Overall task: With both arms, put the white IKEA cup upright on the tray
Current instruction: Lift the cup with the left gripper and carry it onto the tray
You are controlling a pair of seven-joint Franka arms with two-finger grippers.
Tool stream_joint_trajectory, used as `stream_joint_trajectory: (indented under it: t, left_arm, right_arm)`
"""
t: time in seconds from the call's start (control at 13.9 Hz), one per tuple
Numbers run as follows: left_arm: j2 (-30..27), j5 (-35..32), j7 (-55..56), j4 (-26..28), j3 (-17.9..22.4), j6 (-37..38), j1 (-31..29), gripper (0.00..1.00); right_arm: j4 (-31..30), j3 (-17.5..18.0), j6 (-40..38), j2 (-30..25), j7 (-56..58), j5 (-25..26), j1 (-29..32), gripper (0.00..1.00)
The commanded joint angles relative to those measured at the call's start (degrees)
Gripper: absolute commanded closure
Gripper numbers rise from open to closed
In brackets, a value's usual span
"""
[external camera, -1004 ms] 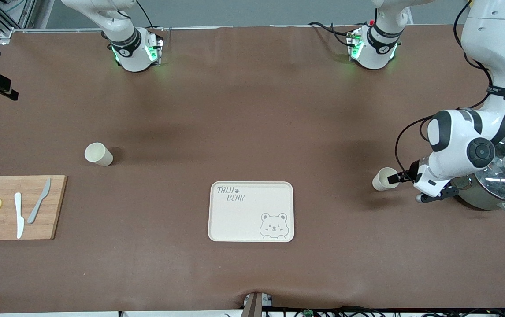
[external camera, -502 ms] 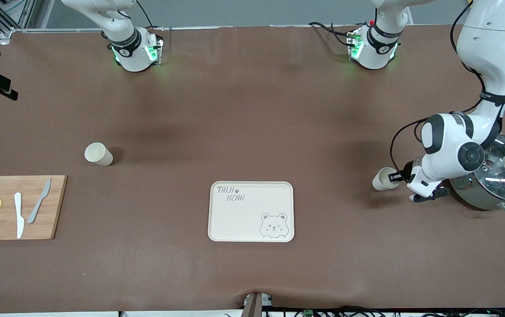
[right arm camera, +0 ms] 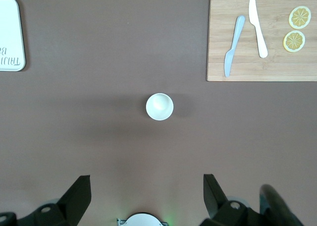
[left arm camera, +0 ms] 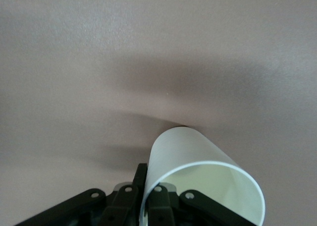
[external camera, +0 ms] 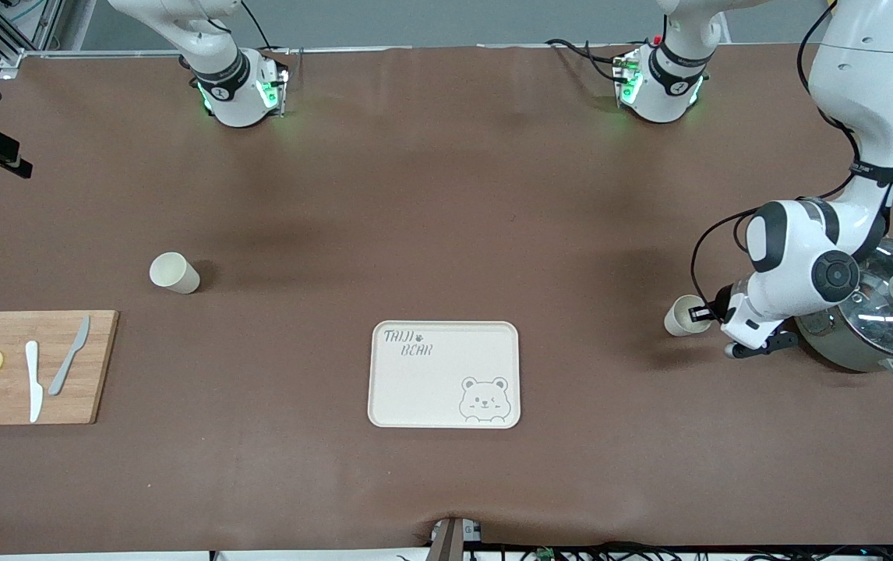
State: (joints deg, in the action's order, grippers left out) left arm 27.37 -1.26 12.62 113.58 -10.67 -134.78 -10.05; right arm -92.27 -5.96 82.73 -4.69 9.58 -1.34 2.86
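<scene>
The cream tray (external camera: 415,389) with its grey bear drawing lies on the brown table near the front camera; its edge also shows in the right wrist view (right arm camera: 10,32). My left gripper (external camera: 700,315) is shut on the rim wall of a white cup (external camera: 679,317) beside the pot, one finger inside and one outside. In the left wrist view the gripper (left arm camera: 148,186) holds that cup (left arm camera: 193,156) tilted, mouth toward the camera. A second white cup (external camera: 174,273) stands upright toward the right arm's end. My right gripper (right arm camera: 146,198) is open, high over that cup (right arm camera: 159,106).
A steel pot with a glass lid (external camera: 883,319) stands right beside the left hand at the left arm's end. A wooden cutting board (external camera: 30,366) with two knives and lemon slices lies at the right arm's end, also in the right wrist view (right arm camera: 262,62).
The left hand has closed in on the cup and turned a little. The cup in it has shifted slightly toward the pot. The second cup and the tray have not moved.
</scene>
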Motion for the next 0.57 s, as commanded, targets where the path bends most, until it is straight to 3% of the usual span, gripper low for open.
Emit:
stream_joint_trajectory:
  t: [0.0,0.5]
  left_arm:
    - [-1.3,-1.2,-0.7,-1.2,-0.5,0.5,-0.1,1.00]
    - [0.1,-0.4,-0.4,-5.5,-3.3,0.4,0.6,1.00]
  right_arm:
    - [1.0,0.5,-0.4,0.5,-0.2,0.5,0.7,0.00]
    - [1.0,0.5,-0.4,0.6,-0.2,0.5,0.8,0.00]
